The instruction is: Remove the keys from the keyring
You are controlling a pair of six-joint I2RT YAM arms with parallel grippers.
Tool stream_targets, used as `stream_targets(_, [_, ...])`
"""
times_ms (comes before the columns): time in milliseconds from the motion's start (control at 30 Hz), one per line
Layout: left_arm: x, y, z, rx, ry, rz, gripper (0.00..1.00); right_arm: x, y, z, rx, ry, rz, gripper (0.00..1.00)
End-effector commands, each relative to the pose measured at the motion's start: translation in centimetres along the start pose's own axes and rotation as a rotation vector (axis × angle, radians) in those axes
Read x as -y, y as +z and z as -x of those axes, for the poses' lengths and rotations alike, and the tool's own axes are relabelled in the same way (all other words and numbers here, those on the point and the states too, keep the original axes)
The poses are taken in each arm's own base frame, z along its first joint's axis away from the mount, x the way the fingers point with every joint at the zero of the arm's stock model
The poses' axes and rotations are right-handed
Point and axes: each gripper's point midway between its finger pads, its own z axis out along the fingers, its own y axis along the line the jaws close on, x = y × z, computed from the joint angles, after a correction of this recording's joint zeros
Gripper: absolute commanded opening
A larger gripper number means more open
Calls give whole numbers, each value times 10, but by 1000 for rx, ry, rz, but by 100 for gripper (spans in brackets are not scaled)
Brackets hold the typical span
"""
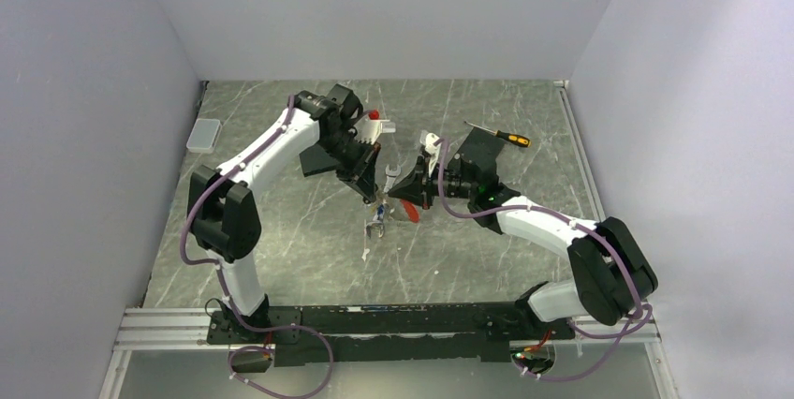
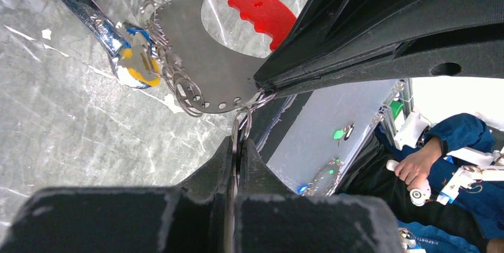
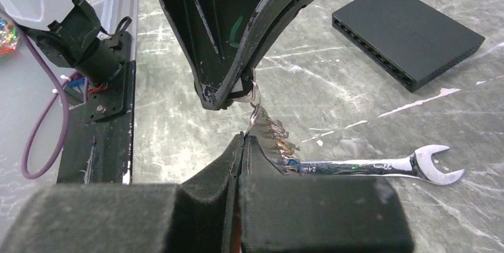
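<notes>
The keyring is a flat grey plate (image 2: 205, 57) with a red grip (image 2: 255, 6) and small rings along its edge. It is held up between both grippers over the table middle (image 1: 409, 210). My right gripper (image 3: 243, 140) is shut on the plate's edge. My left gripper (image 2: 239, 141) is shut on a thin metal ring (image 2: 242, 121) that hangs from the plate, and it also shows in the right wrist view (image 3: 252, 95). The keys (image 3: 278, 140) fan along the plate; one has a blue and yellow head (image 2: 141, 66). In the top view the grippers (image 1: 373, 188) (image 1: 404, 195) almost touch.
A long silver wrench (image 3: 380, 167) lies on the table under the keyring (image 1: 391, 174). There is a flat black box (image 3: 410, 33), an orange-handled screwdriver (image 1: 506, 137) at the back right and a white case (image 1: 203, 135) at the left wall. Small silver pieces (image 1: 376, 221) lie below the grippers.
</notes>
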Motion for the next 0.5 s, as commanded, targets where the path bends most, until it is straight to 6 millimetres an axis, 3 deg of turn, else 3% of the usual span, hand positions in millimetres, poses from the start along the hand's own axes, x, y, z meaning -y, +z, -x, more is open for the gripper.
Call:
stream_targets(0, [-2,0,4,8,-10,-19,0,-10,-6,27,79,-65,33,0])
stream_targets(467, [1,20,-2,-40,12,-7,0,-9,-10,33,104,-61,29,0])
